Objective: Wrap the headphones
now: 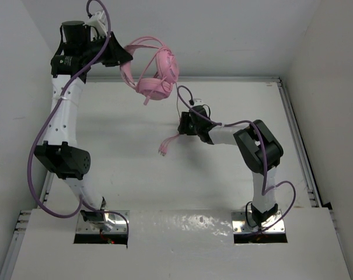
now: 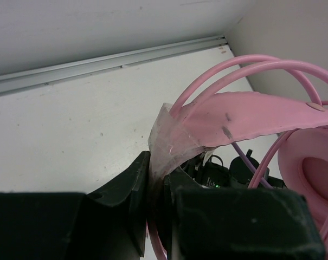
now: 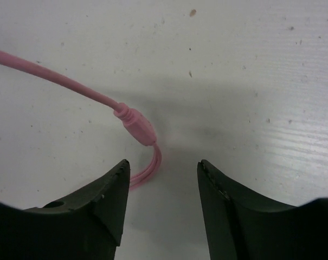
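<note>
The pink headphones (image 1: 157, 74) hang in the air above the table's far edge, with cord loops round the headband. My left gripper (image 1: 125, 59) is raised high and shut on the middle of the headband (image 2: 250, 116); the jaws (image 2: 161, 179) pinch it at a clear taped part. One earcup (image 2: 310, 162) shows at the right. A loose stretch of pink cord (image 1: 167, 143) lies on the table. My right gripper (image 1: 184, 125) is low over it, open and empty (image 3: 162, 170). The cord's thick joint (image 3: 135, 125) lies just ahead of the left finger (image 3: 107, 195).
An aluminium rail (image 2: 98, 62) runs along the table's far edge, with white walls behind and at the right. Another rail (image 1: 296, 134) runs down the table's right side. Purple robot cables (image 1: 39, 157) loop beside both arms.
</note>
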You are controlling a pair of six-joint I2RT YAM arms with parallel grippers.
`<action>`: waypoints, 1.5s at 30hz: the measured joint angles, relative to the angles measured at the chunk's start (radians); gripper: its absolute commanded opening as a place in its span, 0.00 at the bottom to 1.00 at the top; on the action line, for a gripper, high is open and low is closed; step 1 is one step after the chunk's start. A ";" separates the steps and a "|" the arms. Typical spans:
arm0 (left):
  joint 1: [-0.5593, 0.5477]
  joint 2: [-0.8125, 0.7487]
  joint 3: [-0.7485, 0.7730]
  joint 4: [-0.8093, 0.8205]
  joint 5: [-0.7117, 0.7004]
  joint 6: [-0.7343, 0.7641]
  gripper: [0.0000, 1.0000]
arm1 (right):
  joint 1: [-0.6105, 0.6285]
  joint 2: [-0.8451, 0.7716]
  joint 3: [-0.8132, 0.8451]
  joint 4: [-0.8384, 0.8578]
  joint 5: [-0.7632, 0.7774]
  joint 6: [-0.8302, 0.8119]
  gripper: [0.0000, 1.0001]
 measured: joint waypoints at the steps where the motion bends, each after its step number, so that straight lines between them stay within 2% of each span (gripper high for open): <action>1: 0.002 0.000 0.001 0.000 0.000 0.000 0.00 | 0.000 0.005 0.013 -0.003 0.000 -0.001 0.56; 7: 0.002 0.000 0.001 0.007 0.016 -0.002 0.00 | 0.000 0.116 0.194 -0.029 0.005 -0.004 0.53; 22: 0.002 0.000 0.001 0.028 0.038 -0.018 0.00 | 0.025 0.216 0.281 0.047 -0.060 0.041 0.51; 24: 0.002 0.000 0.001 0.030 0.039 -0.020 0.00 | 0.027 0.245 0.315 0.056 -0.064 0.053 0.44; 26: 0.002 0.000 0.001 0.031 0.040 -0.023 0.00 | 0.031 0.275 0.341 0.060 -0.070 0.068 0.32; 27: 0.002 0.000 0.001 0.032 0.040 -0.024 0.00 | 0.032 0.286 0.348 0.064 -0.071 0.077 0.15; 29: 0.002 0.000 0.001 0.033 0.039 -0.027 0.00 | 0.033 0.301 0.352 0.069 -0.072 0.096 0.02; 33: 0.008 0.000 -0.005 0.048 0.037 -0.063 0.00 | 0.042 0.303 0.340 0.086 -0.066 0.122 0.00; 37: 0.038 0.005 -0.057 0.127 0.068 -0.170 0.00 | 0.077 0.286 0.331 0.064 -0.060 0.085 0.00; 45: 0.164 0.074 -0.208 0.369 0.175 -0.470 0.00 | 0.343 0.100 0.237 0.024 -0.053 -0.130 0.00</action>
